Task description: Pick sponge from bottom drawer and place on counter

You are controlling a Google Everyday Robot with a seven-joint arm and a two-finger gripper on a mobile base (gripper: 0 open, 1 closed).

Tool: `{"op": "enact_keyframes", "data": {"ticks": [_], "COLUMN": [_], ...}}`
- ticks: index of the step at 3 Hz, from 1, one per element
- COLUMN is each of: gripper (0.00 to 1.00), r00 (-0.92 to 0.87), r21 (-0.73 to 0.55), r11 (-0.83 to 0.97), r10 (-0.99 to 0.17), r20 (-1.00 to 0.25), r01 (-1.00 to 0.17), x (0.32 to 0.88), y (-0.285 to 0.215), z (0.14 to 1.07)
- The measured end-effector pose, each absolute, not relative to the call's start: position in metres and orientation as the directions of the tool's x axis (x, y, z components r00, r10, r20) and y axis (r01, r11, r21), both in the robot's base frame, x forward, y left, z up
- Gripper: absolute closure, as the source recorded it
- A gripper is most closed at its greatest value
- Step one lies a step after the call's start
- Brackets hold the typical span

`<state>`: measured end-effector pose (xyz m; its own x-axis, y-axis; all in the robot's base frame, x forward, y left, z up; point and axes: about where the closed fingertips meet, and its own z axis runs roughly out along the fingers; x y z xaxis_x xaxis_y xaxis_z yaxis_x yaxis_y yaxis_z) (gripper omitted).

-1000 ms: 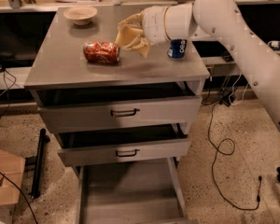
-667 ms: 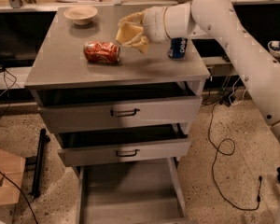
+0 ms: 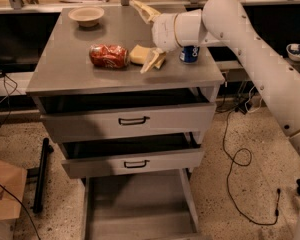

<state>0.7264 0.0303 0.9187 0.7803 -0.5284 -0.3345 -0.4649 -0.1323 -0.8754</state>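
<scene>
The tan-yellow sponge [image 3: 138, 54] lies flat on the grey counter [image 3: 70, 69], just right of the crushed red soda can [image 3: 109, 55]. My gripper [image 3: 139, 37] hovers over the counter's right half with its fingers spread wide. One finger [image 3: 144, 10] points up and back. The other finger [image 3: 153, 60] rests beside the sponge's right edge. The white arm reaches in from the right. The bottom drawer [image 3: 135, 209] is pulled out at the foot of the cabinet, and its grey floor shows bare.
A beige bowl [image 3: 86, 15] sits at the counter's back left. A blue can [image 3: 189, 54] stands behind the wrist at the counter's right. The two upper drawers [image 3: 130, 120] with black handles are partly open. Cables lie on the floor at right, a cardboard box at left.
The gripper held the sponge just above the counter. Now its fingers have spread apart and the sponge lies on the counter beside the red can.
</scene>
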Motion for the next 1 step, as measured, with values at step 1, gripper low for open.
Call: {"op": "enact_keyframes", "data": {"ticks": [1], "gripper": [0.00], "r00": [0.780], "r21": [-0.875], "r11": [-0.132], "r10": [-0.528], "r20": [-0.335], "r01": [-0.465], "x": [0.7264], "y": [0.0304], "z": [0.9187]}}
